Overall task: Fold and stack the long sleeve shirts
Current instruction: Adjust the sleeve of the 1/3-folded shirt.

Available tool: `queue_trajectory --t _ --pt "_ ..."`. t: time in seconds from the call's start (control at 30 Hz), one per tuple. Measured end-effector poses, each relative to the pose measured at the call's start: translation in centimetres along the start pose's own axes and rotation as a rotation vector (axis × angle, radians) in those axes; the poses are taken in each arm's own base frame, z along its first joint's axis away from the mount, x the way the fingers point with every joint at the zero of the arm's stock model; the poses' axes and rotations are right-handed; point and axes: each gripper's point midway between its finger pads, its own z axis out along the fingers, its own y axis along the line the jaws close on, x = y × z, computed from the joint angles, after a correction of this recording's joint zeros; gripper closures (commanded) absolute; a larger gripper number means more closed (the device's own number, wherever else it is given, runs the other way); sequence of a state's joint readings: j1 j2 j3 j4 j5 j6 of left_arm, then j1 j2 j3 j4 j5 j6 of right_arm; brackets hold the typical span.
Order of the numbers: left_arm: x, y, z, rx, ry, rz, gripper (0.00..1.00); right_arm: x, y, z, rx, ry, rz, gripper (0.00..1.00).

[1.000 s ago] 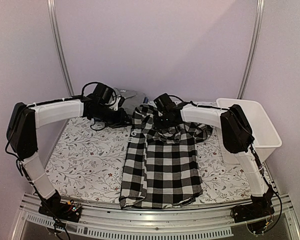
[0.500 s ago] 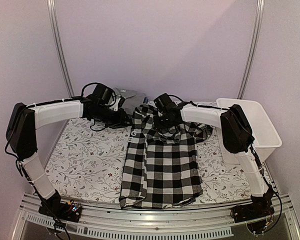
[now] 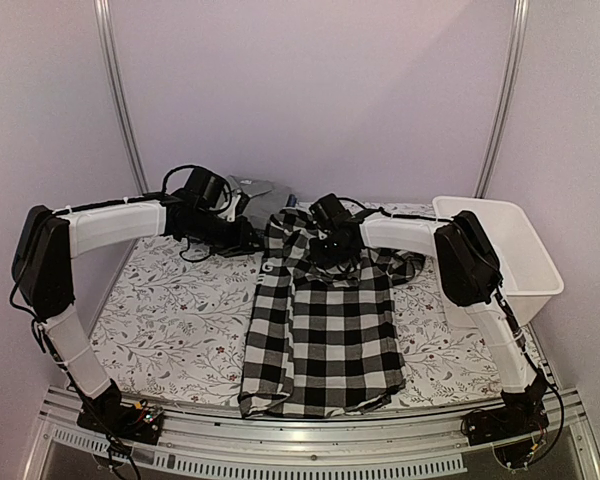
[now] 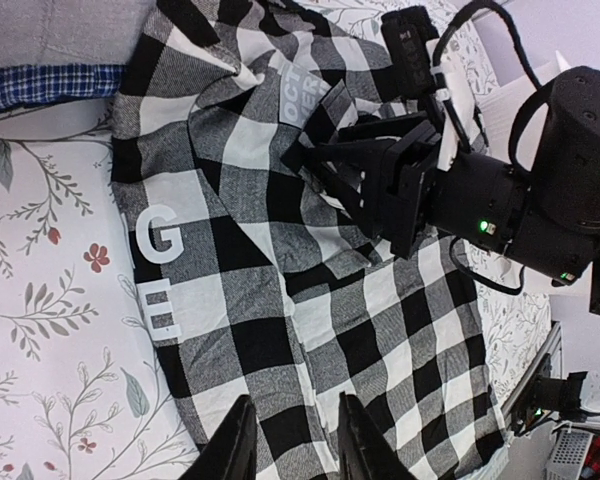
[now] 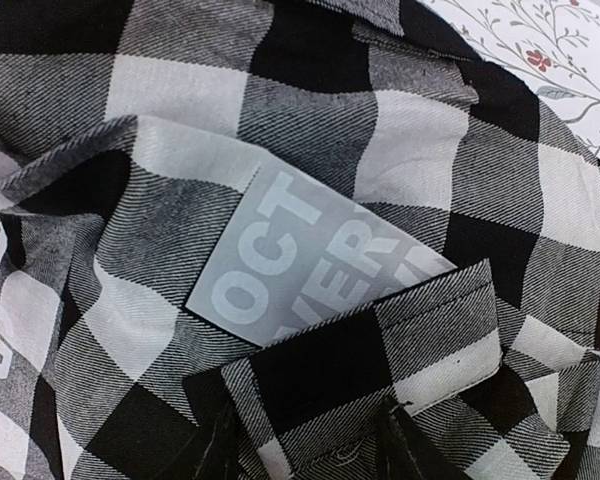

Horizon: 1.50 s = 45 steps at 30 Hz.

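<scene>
Left wrist: blue shirt (image 4: pixel 40 88) beside checked shirt (image 4: pixel 260 330) | right wrist: label (image 5: pixel 310 260) close-up | both jaws apart, empty

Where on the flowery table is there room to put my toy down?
The biggest bare patch of table lies between the left arm and the checked shirt. A narrower strip runs between that shirt and the right arm, near the white basket. The far middle is crowded: left pincer, right pincer, collar and grey shirt.
</scene>
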<state>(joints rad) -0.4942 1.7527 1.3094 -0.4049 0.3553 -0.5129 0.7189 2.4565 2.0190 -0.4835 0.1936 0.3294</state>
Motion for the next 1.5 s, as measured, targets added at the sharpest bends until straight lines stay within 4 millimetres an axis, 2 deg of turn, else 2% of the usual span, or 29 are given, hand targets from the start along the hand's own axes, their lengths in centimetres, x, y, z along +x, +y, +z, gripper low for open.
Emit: queue_trajectory --t 0.1,0.27,0.37,0.63,0.73,0.83,1.0,1.07,1.13,1.3,1.5 --pt "0.0 0.0 0.0 0.000 0.000 0.000 0.72 0.3 -0.1 0.3 0.000 0.010 0.000 0.65" --pt "0.0 0.0 0.0 0.000 0.000 -0.001 0.72 0.3 -0.3 0.3 0.002 0.009 0.003 0.89" --pt "0.0 0.0 0.0 -0.001 -0.001 -0.001 0.72 0.2 -0.4 0.3 0.003 0.008 0.013 0.99" --pt "-0.1 0.1 0.0 -0.002 -0.001 -0.001 0.72 -0.2 -0.4 -0.3 -0.010 0.000 -0.001 1.00" --pt "-0.1 0.2 -0.1 -0.003 -0.003 -0.003 0.72 -0.5 0.2 -2.1 -0.046 -0.018 -0.025 1.00" --pt "-0.2 0.4 -0.1 -0.005 -0.006 -0.006 0.72 -1.3 1.2 -5.3 -0.097 -0.056 -0.060 1.00" --pt "-0.5 0.8 -0.3 -0.009 -0.011 -0.013 0.72 -2.1 4.8 -11.1 -0.242 -0.135 -0.129 1.00" --pt "-0.5 0.8 -0.3 -0.009 -0.012 -0.014 0.72 -1.3 6.2 -12.7 -0.308 -0.140 -0.155 1.00" --pt "-0.6 0.9 -0.3 -0.009 -0.011 -0.016 0.72 0.4 7.3 -13.7 -0.369 -0.120 -0.180 1.00" --pt "-0.6 0.9 -0.3 -0.006 -0.011 -0.014 0.72 5.2 10.0 -15.1 -0.497 -0.030 -0.232 1.00" --pt "-0.5 0.8 -0.3 0.005 -0.004 -0.014 0.72 8.9 13.3 -17.8 -0.635 0.025 -0.289 1.00"
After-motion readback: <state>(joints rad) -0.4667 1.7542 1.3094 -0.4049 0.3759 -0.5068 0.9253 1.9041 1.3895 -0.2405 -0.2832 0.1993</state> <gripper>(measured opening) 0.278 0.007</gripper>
